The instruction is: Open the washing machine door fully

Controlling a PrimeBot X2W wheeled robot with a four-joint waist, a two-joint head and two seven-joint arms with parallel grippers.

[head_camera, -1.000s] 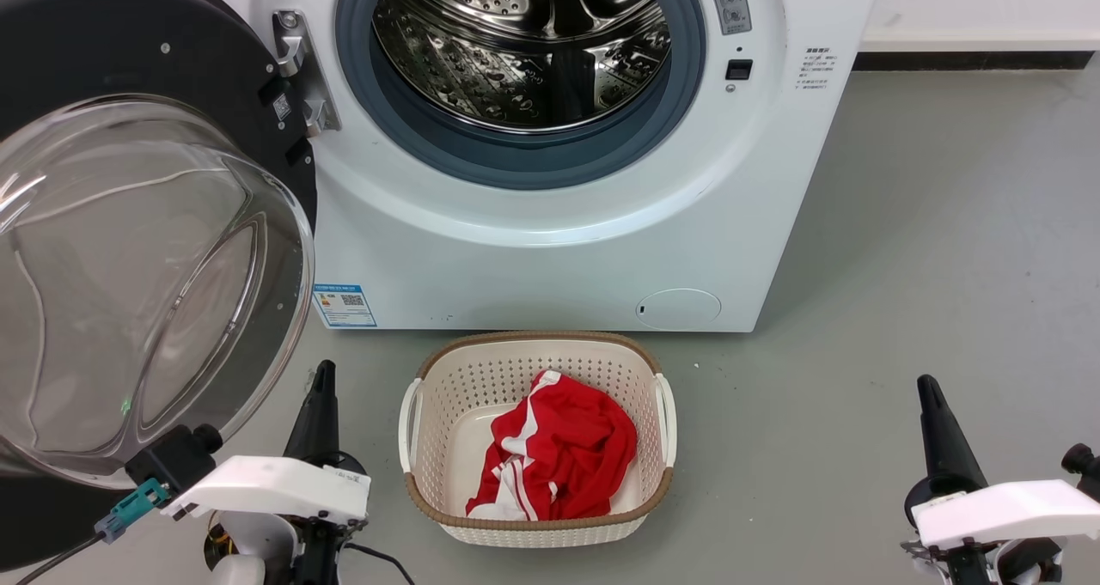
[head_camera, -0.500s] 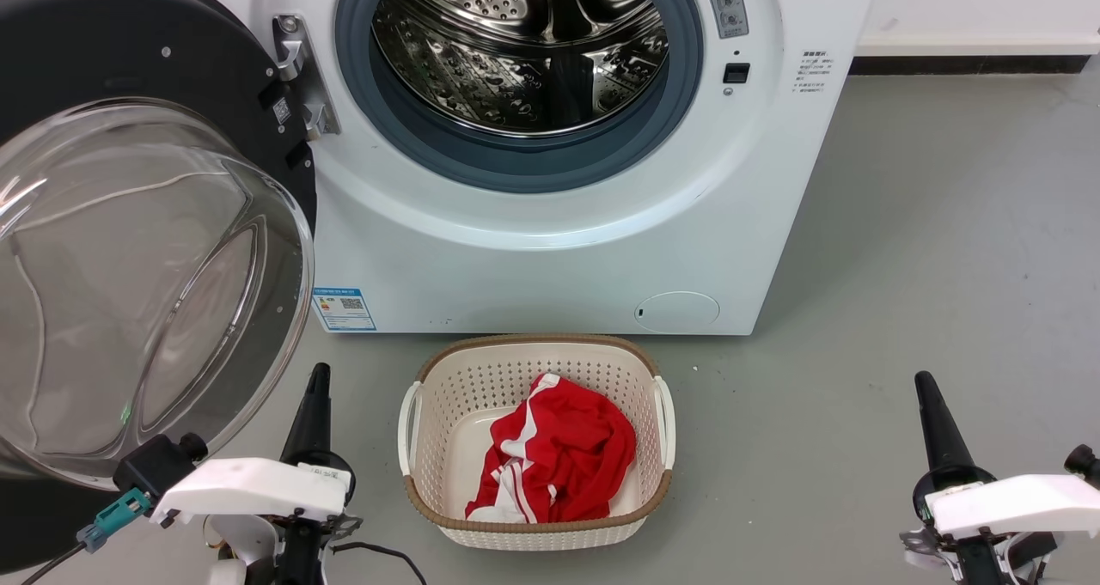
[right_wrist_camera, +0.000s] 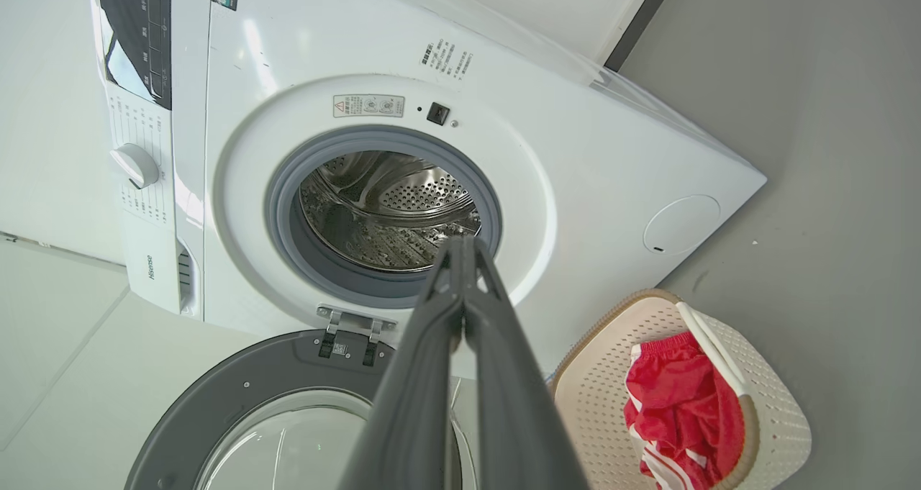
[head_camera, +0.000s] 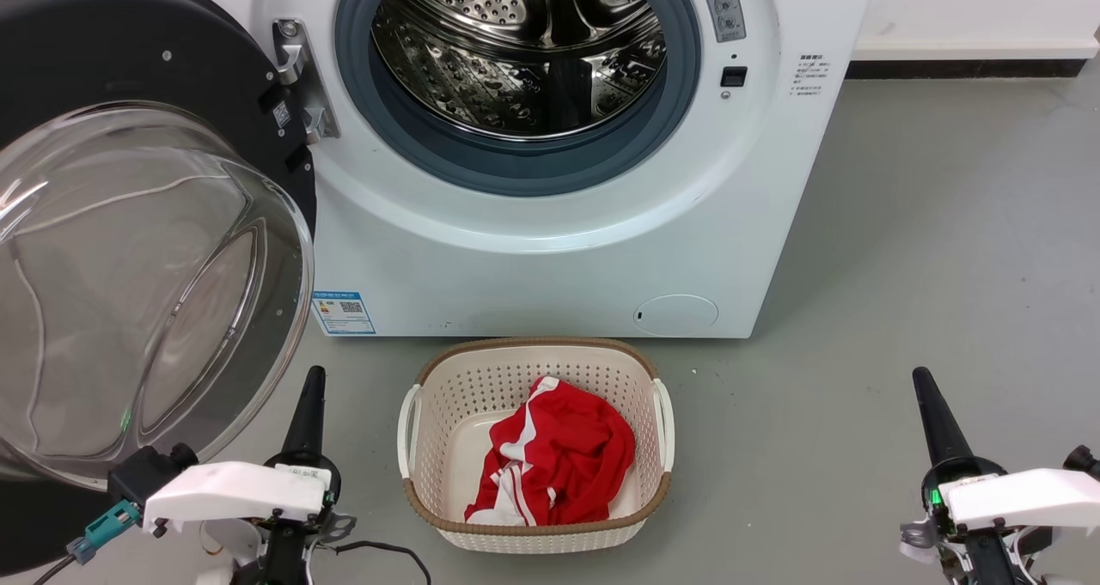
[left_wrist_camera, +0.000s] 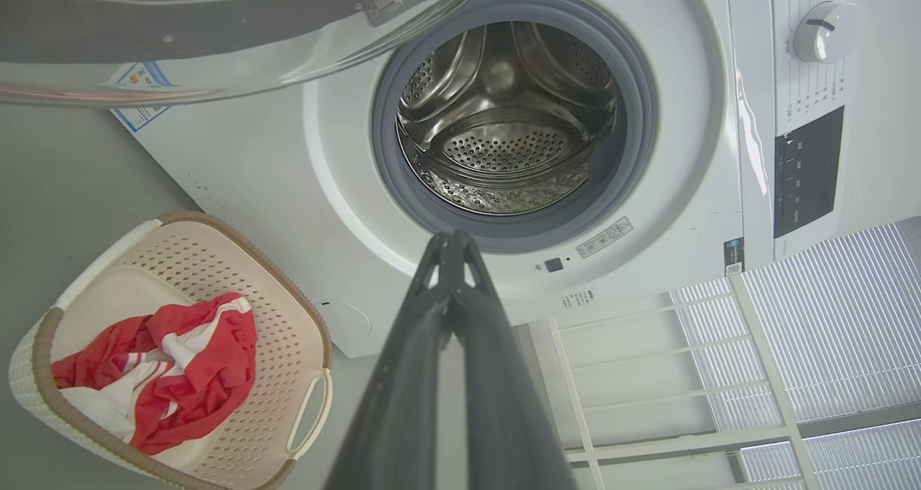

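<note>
Pincers, two: left gripper (head_camera: 314,377) at the lower left of the head view, its dark fingers pressed together tip to tip, clenched on nothing; it points up that view, near the lower edge of the door's glass bowl, with no touch visible; right gripper (head_camera: 922,377) at the lower right, likewise clenched and empty, over bare grey floor (head_camera: 945,224), well apart from everything else.
Laundry basket (head_camera: 537,344): cream, perforated, brown-rimmed, on the floor between the two grippers, just in front of the machine; contents: one crumpled red and white garment (head_camera: 559,447).
Washing machine door (head_camera: 129,267): black, round, with a clear bulging bowl; swung wide open to the machine's left on its metal hinge (head_camera: 301,70), inner face towards the camera.
Washing machine (head_camera: 559,250): white, front-loading, behind the basket; opening fully uncovered; blue-grey gasket (head_camera: 516,168) around a perforated steel drum (head_camera: 524,52); blue label (head_camera: 342,312) low on the left of the front, round flap (head_camera: 677,310) low on the right.
White wall (head_camera: 980,1) behind, with a dark skirting strip.
</note>
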